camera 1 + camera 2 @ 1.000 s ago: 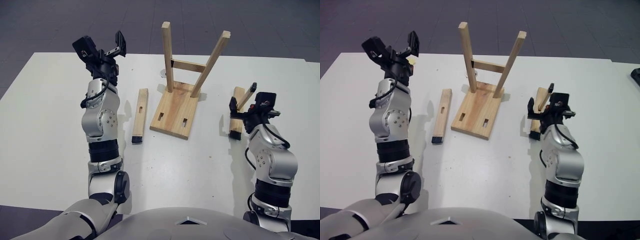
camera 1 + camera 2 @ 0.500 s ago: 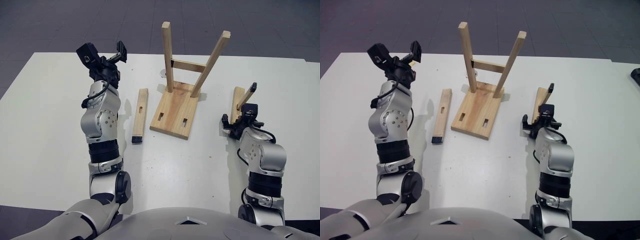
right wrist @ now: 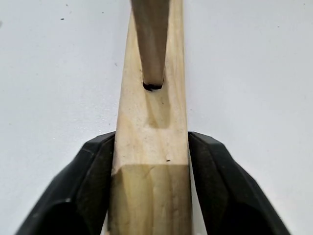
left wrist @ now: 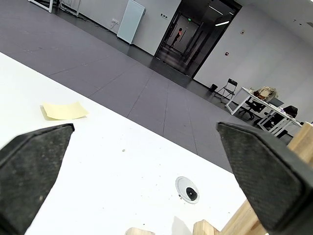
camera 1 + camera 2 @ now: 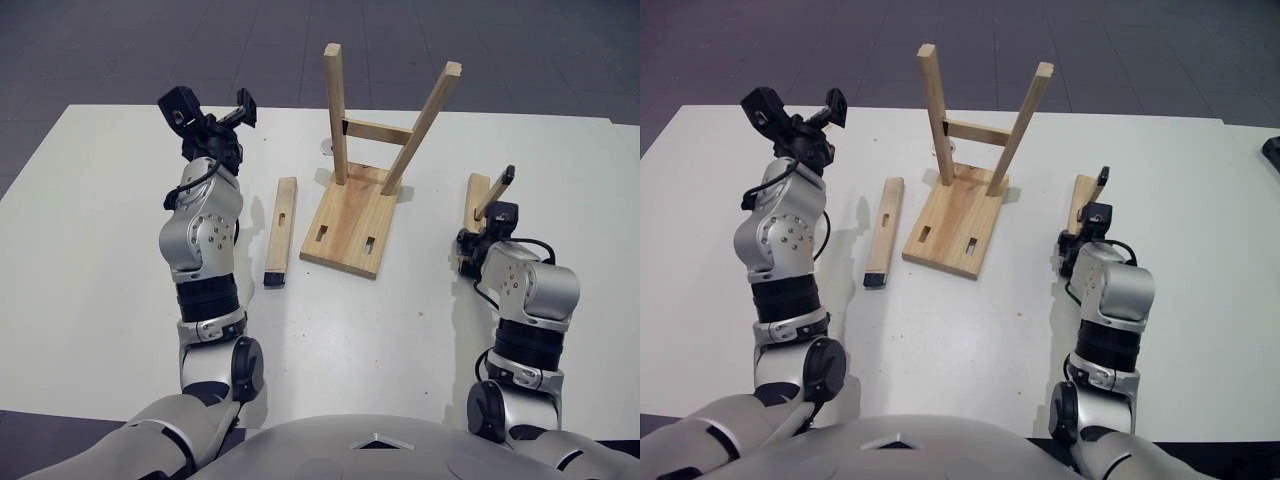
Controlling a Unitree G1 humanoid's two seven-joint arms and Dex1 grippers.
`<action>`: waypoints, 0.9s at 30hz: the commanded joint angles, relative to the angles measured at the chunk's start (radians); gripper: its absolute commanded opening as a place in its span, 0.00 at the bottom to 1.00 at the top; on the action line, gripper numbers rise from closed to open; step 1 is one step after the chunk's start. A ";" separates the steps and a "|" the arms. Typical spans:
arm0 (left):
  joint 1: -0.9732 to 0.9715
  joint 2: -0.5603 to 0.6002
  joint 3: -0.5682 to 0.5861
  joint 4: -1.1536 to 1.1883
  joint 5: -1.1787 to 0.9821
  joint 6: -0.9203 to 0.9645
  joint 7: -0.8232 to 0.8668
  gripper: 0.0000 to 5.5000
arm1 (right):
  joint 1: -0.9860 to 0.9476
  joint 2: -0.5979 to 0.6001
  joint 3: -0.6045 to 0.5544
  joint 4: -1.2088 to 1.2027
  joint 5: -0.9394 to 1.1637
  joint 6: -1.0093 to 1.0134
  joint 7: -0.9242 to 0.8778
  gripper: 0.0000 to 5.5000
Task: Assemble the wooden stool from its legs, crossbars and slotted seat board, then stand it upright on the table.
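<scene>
Right gripper (image 3: 151, 147) has lowered, clasping the leg (image 3: 151, 110), both ends cropped.

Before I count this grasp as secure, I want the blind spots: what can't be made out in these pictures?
- Right claw: in the eye views its wrist covers where it clamps the right-hand leg.
- That leg's far end and most of its crossbar: cut off by the right wrist view's edge.
- Upright legs: how deep they sit in the seat board is too small to tell in the eye views.
</scene>
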 commanded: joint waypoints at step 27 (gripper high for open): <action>-0.080 0.126 0.165 -0.084 -0.349 0.006 -0.345 0.98 | -0.184 -0.117 -0.098 -0.152 0.210 -0.661 0.294 0.37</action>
